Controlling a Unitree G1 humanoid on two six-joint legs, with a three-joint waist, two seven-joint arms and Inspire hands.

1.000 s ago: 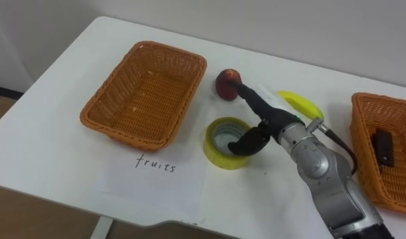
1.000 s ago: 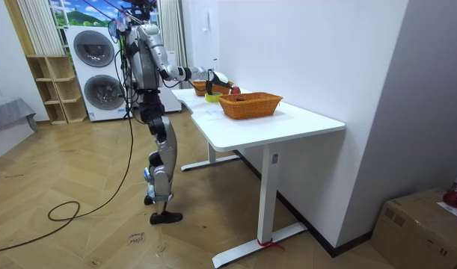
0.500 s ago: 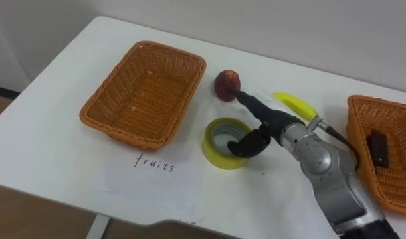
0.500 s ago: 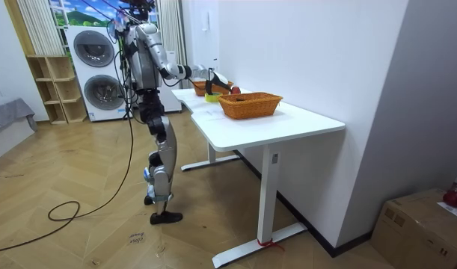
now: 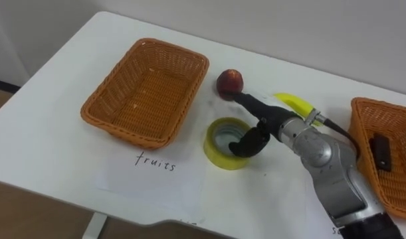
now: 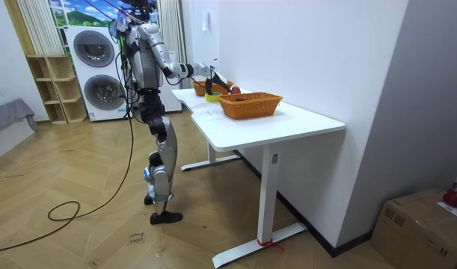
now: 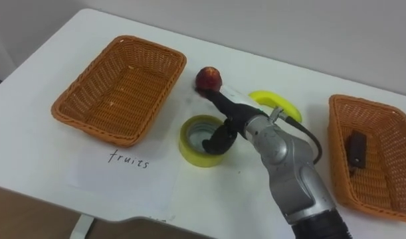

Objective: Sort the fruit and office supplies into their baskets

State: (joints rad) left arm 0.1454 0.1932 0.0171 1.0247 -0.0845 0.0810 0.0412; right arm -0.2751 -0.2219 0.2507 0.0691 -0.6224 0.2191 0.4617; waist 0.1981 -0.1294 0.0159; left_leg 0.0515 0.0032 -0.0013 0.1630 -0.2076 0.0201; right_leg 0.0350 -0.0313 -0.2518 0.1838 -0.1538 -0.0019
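Head stereo pair is looking steeply down from close over the white table (image 5: 56, 133), near edge running along 6 o'clock, wall at 12. Both eyes are sharing the wicker basket (image 5: 146, 89) at 10 o'clock, the yellow tape roll (image 5: 226, 143) near centre and the second basket (image 5: 382, 153) at 3 o'clock. In the right eye everything is sitting further left. Room camera is standing well back on the wood floor (image 6: 86, 232), facing the table's short end and framing the whole robot, washing machines (image 6: 97, 67) at 10 o'clock. It is sharing table and baskets with the head pair.
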